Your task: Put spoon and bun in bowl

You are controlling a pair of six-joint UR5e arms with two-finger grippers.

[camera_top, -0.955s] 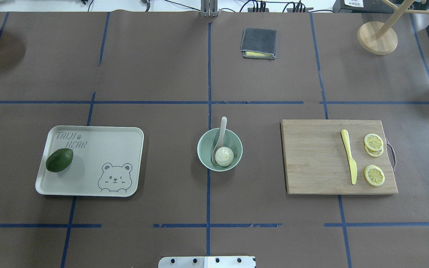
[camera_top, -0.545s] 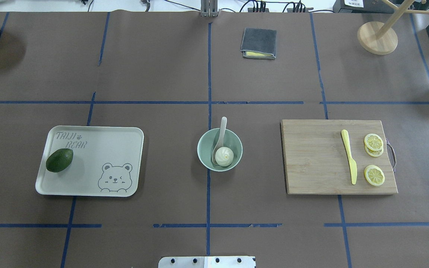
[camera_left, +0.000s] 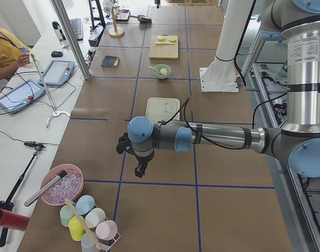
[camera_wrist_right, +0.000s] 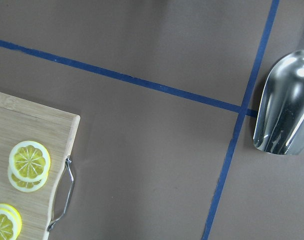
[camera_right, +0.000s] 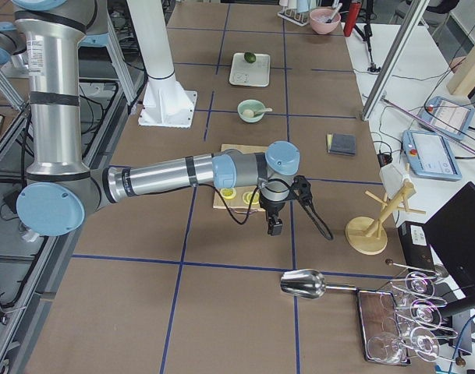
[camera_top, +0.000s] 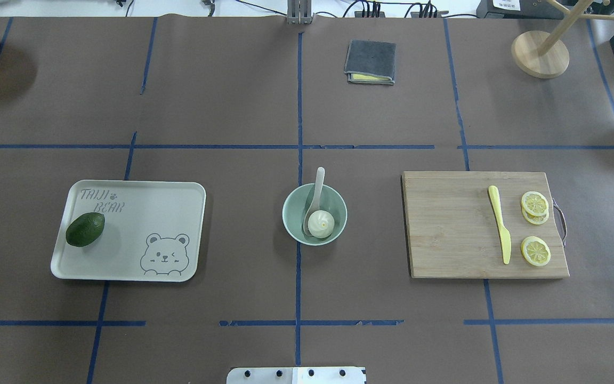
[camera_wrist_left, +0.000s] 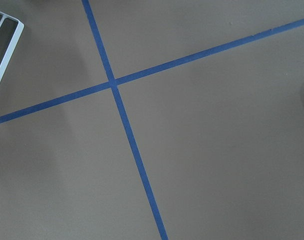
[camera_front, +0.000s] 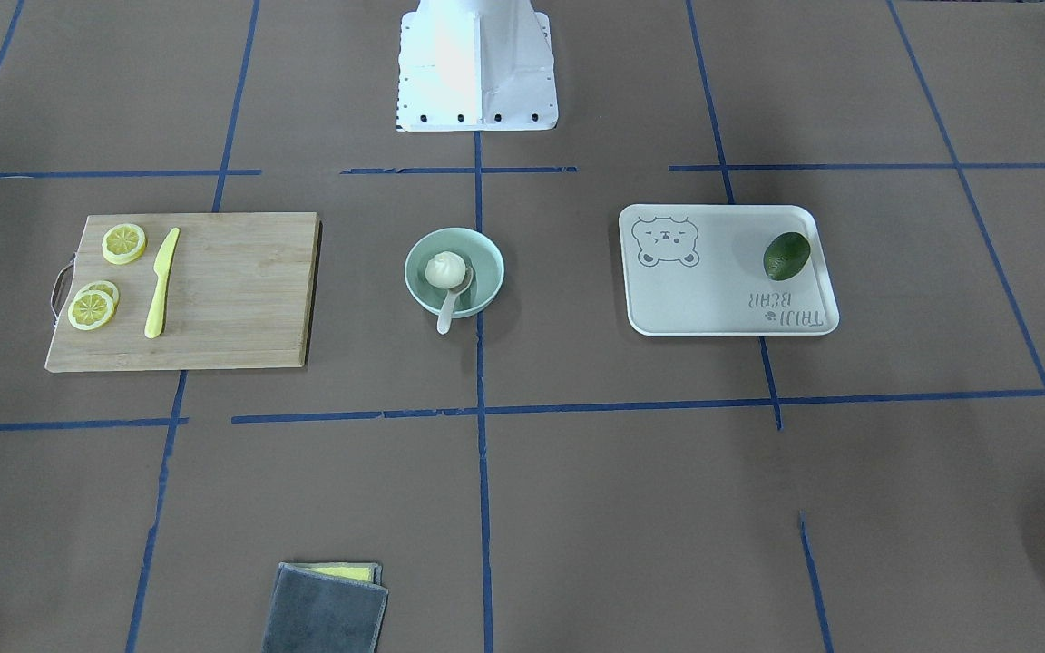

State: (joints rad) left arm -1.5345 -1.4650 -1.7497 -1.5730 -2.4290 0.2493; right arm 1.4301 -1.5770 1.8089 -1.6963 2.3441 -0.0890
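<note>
The mint-green bowl (camera_top: 340,213) stands at the table's middle. The white bun (camera_top: 321,223) lies inside it. The off-white spoon (camera_top: 318,186) rests with its scoop in the bowl beside the bun and its handle over the far rim. The front view shows the bowl (camera_front: 489,265), the bun (camera_front: 445,269) and the spoon (camera_front: 445,316) the same way. My left gripper (camera_left: 141,169) hangs over bare table far to the left. My right gripper (camera_right: 274,227) hangs past the cutting board on the right. I cannot tell whether either is open or shut.
A cream bear-print tray (camera_top: 168,213) with an avocado (camera_top: 85,229) lies left of the bowl. A wooden cutting board (camera_top: 445,229) with a yellow knife (camera_top: 500,224) and lemon slices (camera_top: 534,204) lies to the right. A grey cloth (camera_top: 371,61), a wooden stand (camera_top: 540,54) and a metal scoop (camera_wrist_right: 284,115) sit farther off.
</note>
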